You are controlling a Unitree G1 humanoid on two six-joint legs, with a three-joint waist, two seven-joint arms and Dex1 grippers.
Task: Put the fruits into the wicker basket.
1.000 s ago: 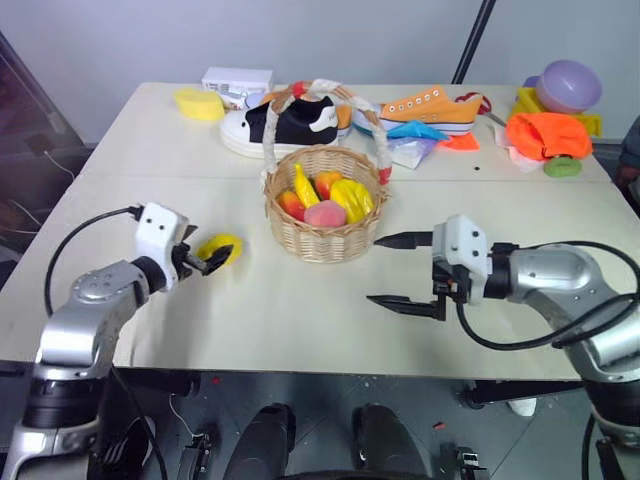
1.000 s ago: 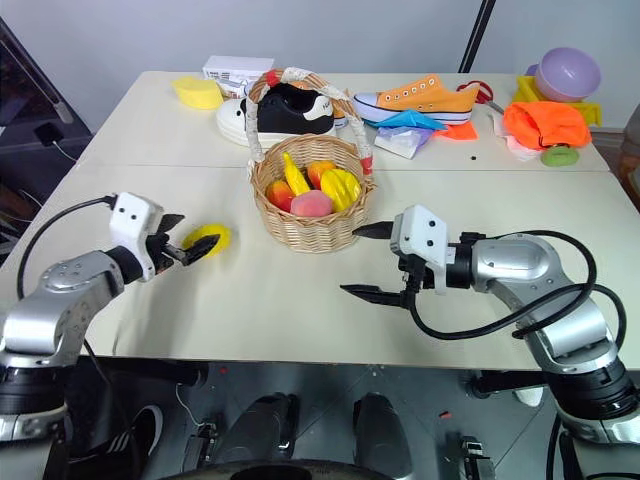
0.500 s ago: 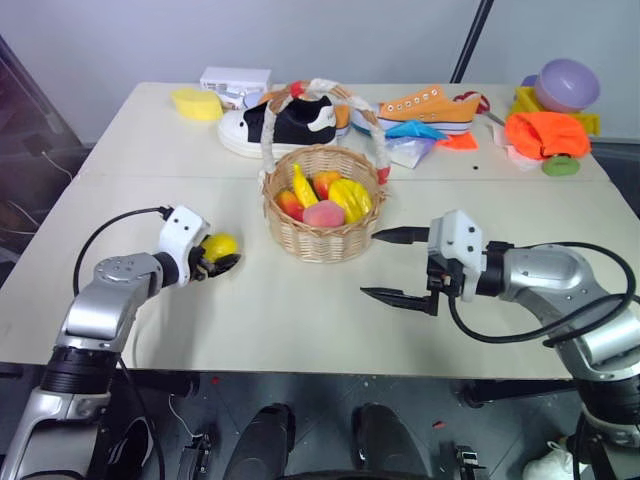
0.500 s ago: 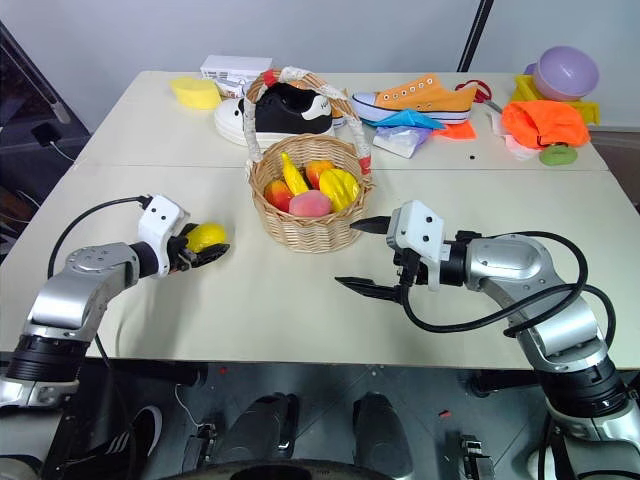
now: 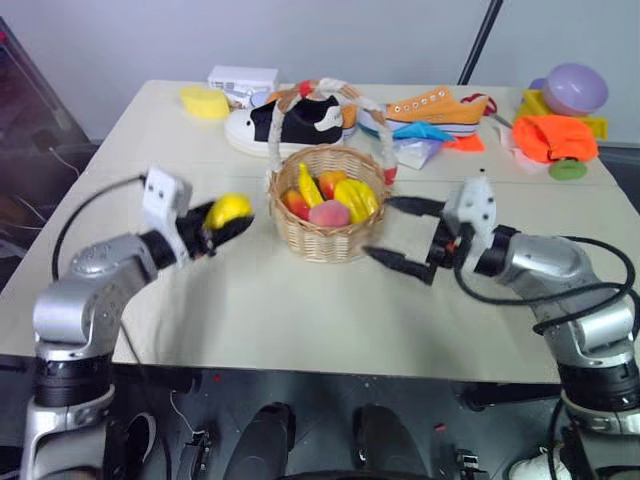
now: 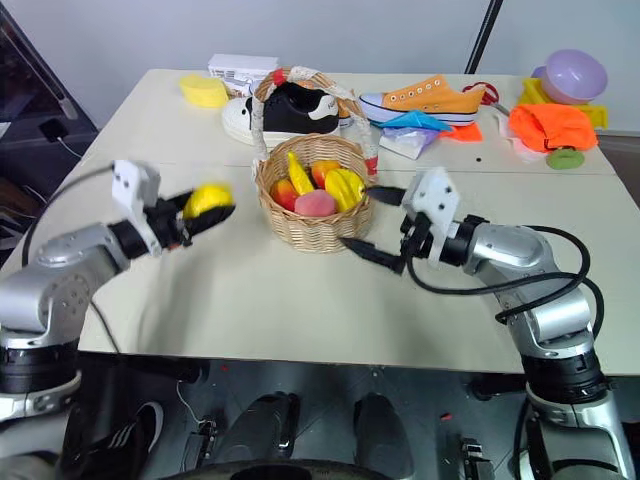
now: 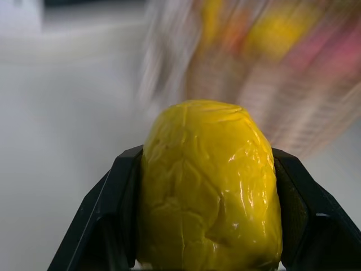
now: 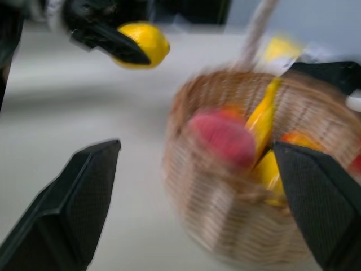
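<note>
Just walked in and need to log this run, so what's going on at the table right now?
The robot is loading toy fruit into the round tan wicker basket. Its left gripper is shut on a yellow lemon-shaped toy fruit, held above the table to the left of the basket. The right gripper is open and empty, close beside the basket's right side. Several fruits already lie in the basket, among them a pinkish-red peach-like fruit. Shoes and other clutter sit at the back of the beige table.

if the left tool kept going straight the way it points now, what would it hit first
Probably the wicker basket: the left tool, shut on the yellow lemon, points toward its near wall. It is lifted off the table, so it might meet the rim instead.
</note>
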